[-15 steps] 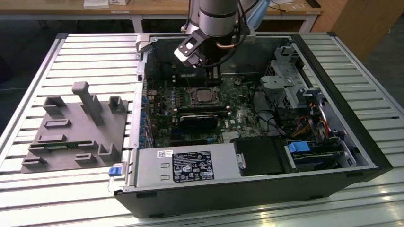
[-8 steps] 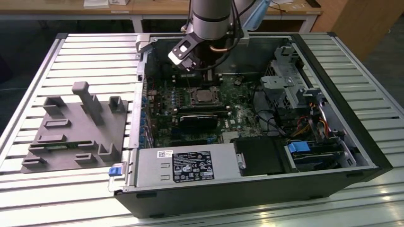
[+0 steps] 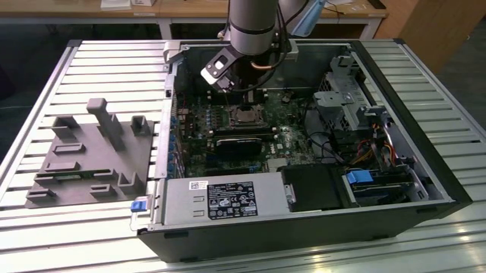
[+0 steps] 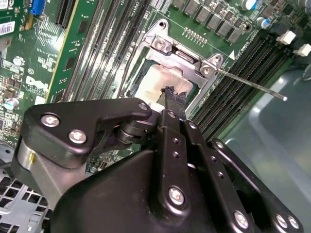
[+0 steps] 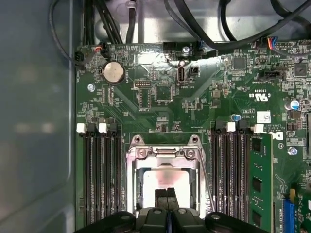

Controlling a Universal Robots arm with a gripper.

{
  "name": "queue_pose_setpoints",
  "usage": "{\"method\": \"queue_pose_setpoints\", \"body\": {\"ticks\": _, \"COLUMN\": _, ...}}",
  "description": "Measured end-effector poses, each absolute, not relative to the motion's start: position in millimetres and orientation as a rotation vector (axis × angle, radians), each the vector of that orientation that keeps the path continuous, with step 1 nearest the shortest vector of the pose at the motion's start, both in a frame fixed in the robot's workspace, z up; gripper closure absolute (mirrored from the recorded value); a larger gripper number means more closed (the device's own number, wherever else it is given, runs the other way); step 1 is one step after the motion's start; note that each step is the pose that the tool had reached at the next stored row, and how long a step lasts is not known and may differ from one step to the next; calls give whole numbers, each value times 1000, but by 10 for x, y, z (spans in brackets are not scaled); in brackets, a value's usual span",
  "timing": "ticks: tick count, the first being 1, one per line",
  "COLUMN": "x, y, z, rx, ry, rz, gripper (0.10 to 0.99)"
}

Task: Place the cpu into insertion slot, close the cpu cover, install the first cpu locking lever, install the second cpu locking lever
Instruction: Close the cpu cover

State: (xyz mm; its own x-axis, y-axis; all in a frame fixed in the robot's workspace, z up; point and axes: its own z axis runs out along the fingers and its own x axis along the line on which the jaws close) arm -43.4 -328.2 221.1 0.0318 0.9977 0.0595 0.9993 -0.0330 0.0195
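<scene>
While the gripper [image 5: 166, 195] hovers with black fingers [image 5: 161, 196] pressed together, grasping nothing, the pale matte square cpu [image 5: 163, 180] lies in the insertion slot [image 5: 137, 141], framed by the silvery cpu cover [image 5: 165, 165], on a green motherboard [image 5: 160, 97] inside a black case [image 3: 304, 239] on a ribbed metal table [image 3: 99, 62].

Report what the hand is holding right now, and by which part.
Nothing is held. The hand has its fingertips shut together with nothing between them, poised at the pale top of the cpu; whether they touch it cannot be told.
</scene>
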Motion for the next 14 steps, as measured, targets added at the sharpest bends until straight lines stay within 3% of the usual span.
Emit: {"method": "queue_pose_setpoints", "body": {"ticks": 14, "x": -436, "y": -3284, "z": 2210, "rx": -2086, "ry": -2305, "rz": -84, "gripper": 984}}
